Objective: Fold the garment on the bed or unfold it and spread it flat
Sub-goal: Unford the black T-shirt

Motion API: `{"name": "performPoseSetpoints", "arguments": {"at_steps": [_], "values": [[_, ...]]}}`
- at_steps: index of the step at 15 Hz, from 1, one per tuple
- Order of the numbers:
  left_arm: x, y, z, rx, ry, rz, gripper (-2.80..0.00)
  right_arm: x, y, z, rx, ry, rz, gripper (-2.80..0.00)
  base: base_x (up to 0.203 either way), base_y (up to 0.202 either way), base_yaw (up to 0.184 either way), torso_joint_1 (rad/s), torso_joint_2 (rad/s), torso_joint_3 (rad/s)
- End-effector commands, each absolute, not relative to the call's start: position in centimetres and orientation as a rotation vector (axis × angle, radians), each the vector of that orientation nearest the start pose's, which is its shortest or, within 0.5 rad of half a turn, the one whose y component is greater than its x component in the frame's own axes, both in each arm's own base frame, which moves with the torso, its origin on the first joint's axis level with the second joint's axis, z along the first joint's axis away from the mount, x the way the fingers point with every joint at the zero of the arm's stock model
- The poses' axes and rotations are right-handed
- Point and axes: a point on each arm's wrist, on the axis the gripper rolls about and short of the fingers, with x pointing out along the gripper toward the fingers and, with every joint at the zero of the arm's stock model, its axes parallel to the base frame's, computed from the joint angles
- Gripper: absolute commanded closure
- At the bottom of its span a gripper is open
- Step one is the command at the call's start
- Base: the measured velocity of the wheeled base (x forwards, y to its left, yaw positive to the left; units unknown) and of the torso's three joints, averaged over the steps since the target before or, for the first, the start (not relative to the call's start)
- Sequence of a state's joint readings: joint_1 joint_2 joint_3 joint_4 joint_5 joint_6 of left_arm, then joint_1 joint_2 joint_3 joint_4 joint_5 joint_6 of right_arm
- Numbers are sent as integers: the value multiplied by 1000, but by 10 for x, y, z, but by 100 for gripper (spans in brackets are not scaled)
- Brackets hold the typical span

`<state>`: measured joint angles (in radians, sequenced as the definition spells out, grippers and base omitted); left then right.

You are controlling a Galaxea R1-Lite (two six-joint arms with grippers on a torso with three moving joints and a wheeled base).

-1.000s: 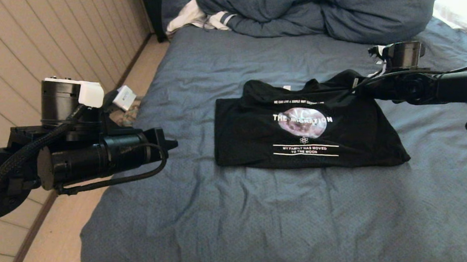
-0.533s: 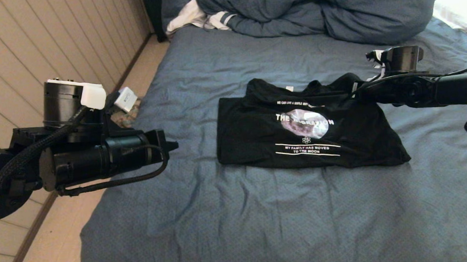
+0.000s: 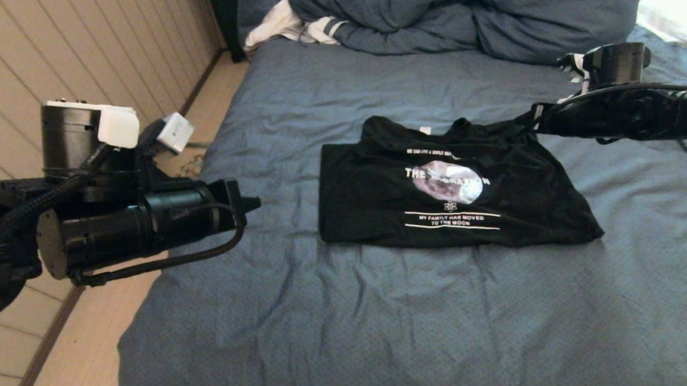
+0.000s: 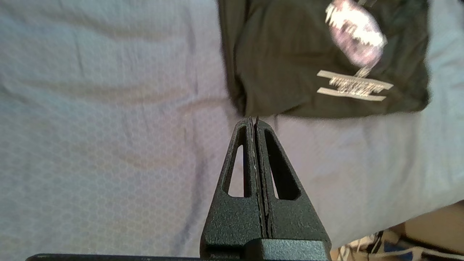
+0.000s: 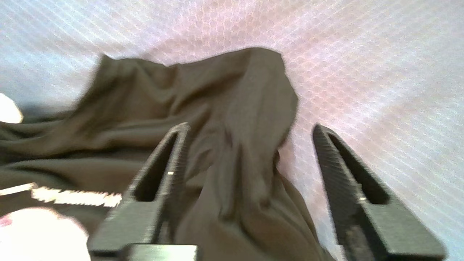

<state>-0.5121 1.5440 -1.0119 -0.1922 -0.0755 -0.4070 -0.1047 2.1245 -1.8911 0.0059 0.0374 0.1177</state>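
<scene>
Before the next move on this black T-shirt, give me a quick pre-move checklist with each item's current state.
1. Right gripper open, jaws apart over the sleeve fold: ok.
2. Right gripper free of the cloth: cannot tell; the fabric lies between the fingers with no visible pinch.
3. Left gripper shut and empty, over the bed near the shirt's corner: ok.
4. Black T-shirt lying on the bed, print up: ok.
5. T-shirt flat: not ok; the right sleeve side is bunched and the right edge skewed.
6. Duvet apart from the shirt: ok.

Thin matt black cloth, that garment [image 3: 457,192]; the bed [image 3: 387,321] shows wrinkled blue-grey fabric; fingers [image 4: 275,174] look grainy matt plastic.
</scene>
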Motion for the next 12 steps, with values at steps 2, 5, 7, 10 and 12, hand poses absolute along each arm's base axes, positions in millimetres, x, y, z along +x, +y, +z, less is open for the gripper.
{"name": "performPoseSetpoints", "arguments": {"at_steps": [2,5,7,10,12], "values": [[224,-128,261,-332,414,-510,0,400,-42,301,172,249,-87,0,0,0,0,0,0,0],[217,-126,259,-320,493,-503,0,359,-37,303,193,443,-101,0,0,0,0,0,0,0],[216,-132,256,-320,559,-511,0,337,-36,299,202,538,-107,0,0,0,0,0,0,0],[222,-147,252,-297,678,-564,0,318,-33,278,191,654,-115,0,0,0,0,0,0,0],[239,-160,244,-297,723,-581,0,305,-38,263,185,715,-126,0,0,0,0,0,0,0]]}}
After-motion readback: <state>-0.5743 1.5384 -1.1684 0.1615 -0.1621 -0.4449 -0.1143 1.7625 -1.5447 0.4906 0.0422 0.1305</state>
